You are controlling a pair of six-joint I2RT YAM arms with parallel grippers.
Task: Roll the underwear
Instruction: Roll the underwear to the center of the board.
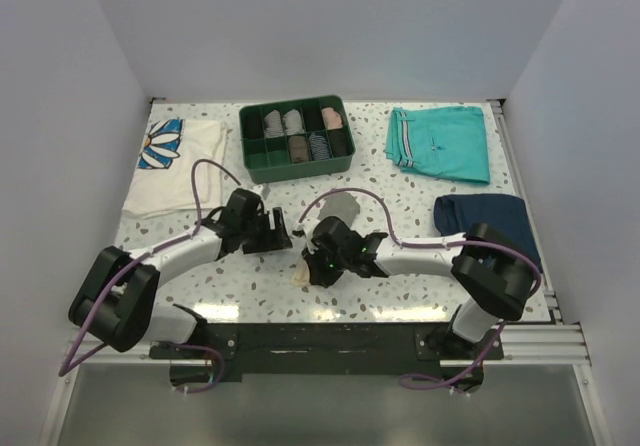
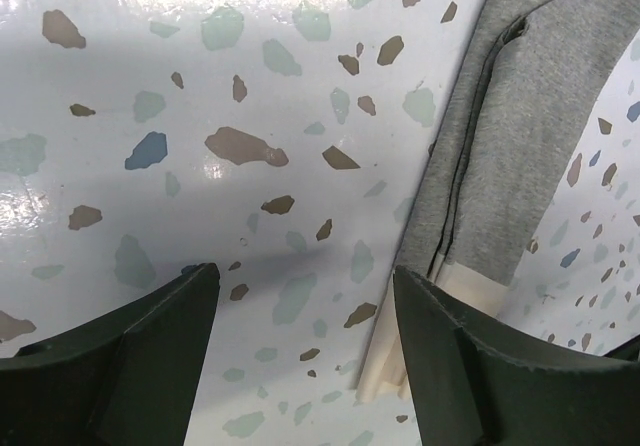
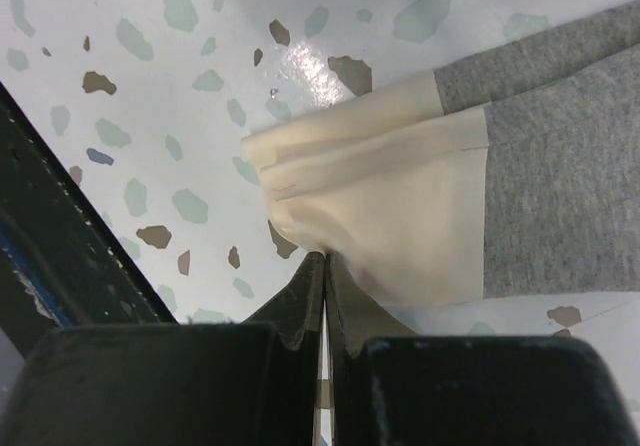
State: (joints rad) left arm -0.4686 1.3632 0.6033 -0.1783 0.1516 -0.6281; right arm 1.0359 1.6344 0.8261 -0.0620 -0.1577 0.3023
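The underwear (image 1: pixel 345 206) is a small grey garment with a cream band (image 3: pixel 400 196), lying flat on the speckled table between the two arms. My right gripper (image 3: pixel 324 261) is shut, its fingertips pinching the near edge of the cream band, where the cloth puckers; in the top view it (image 1: pixel 312 266) sits at the garment's near-left end. My left gripper (image 2: pixel 305 296) is open over bare table with nothing between its fingers. The underwear (image 2: pixel 510 136) lies just past its right finger (image 2: pixel 470 366). In the top view the left gripper (image 1: pixel 275 231) is to the left of the garment.
A green divided tray (image 1: pixel 300 170) with rolled items stands at the back centre. Teal shorts (image 1: pixel 440 144) lie back right, a navy garment (image 1: pixel 490 216) at the right, and a white cloth with a daisy print (image 1: pixel 175 166) at the left. A black frame (image 3: pixel 60 236) borders the table's near edge.
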